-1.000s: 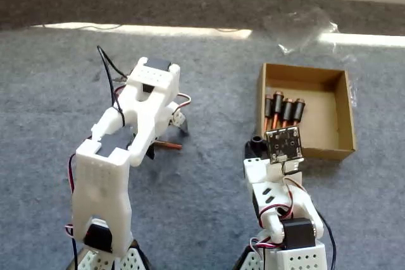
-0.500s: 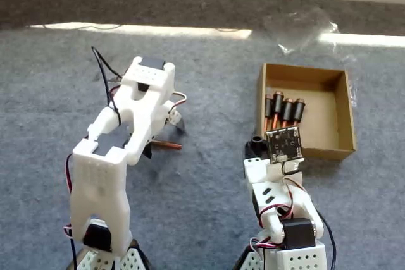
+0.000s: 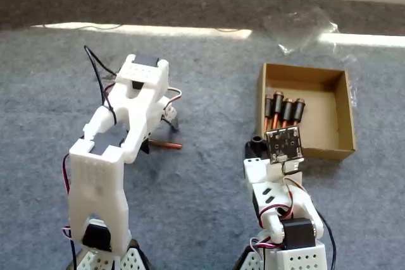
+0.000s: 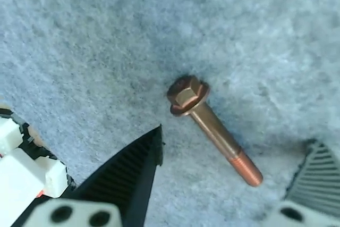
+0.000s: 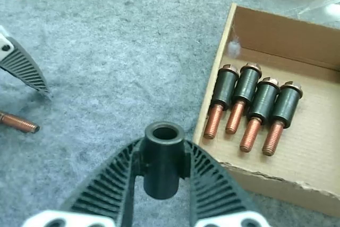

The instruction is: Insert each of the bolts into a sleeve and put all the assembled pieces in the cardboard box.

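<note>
Four assembled pieces (image 3: pixel 284 113) already lie side by side in the left part of the cardboard box (image 3: pixel 326 124), heads toward its far wall. One bolt (image 4: pixel 212 128) remains loose. It lies flat on the grey mat (image 3: pixel 209 74), well to the left of the box, with its threaded tip pointing right. The left gripper (image 4: pixel 235 141) hangs over this bolt with its jaws spread wide. One jaw sits on each side of the shank, and neither touches it. The right gripper (image 5: pixel 163 155) is clamped on a dark sleeve (image 5: pixel 161 176), held just beside the near left corner of the box with the open bore exposed between the jaw tips. Treat the bolt as a small, rigid, light metal part. Its round shank is likely smooth and may roll on the mat or twist in the jaws. Take hold across the plain shank just below the flanged head. This leaves the threaded end free to enter the sleeve. Close squarely so the bolt does not pivot. The sleeve appears stiff and should tolerate a firm clamp.
</note>
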{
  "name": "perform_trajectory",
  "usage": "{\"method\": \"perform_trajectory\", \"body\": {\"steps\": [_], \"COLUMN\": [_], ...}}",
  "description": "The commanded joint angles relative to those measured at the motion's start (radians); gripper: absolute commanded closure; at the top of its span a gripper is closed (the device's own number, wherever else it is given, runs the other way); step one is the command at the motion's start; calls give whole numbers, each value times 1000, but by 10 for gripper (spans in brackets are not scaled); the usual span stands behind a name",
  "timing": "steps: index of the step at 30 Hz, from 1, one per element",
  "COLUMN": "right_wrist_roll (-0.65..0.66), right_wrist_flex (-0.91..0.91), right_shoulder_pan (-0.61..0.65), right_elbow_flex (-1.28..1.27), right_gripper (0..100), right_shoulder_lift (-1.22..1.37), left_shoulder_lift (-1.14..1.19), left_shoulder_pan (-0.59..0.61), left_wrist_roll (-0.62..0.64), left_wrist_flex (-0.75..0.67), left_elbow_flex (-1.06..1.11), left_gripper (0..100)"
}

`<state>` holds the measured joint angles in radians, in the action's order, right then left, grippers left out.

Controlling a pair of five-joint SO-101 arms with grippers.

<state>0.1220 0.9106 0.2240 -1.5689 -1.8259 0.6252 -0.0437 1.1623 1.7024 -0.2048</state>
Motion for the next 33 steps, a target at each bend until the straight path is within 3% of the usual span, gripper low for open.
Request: {"method": "perform_trajectory", "body": {"steps": [1,9,33], "right_wrist_roll": [12,12,12], "right_wrist_flex": [-36,-36,-35], "right_shoulder_pan": [-12,-12,-13], "right_elbow_flex": [16,16,16], "right_gripper": [995,995,995], "right_shoulder_lift": [-10,-10,-10], "left_shoulder_lift": [4,108,113], "left_shoulder_pan": [61,54,-12], "left_wrist_roll": [-9,-8,-48], "left_wrist_flex": [0,-6,-12], "left_elbow_flex": [22,12,12], "left_gripper": [821,807,792]}}
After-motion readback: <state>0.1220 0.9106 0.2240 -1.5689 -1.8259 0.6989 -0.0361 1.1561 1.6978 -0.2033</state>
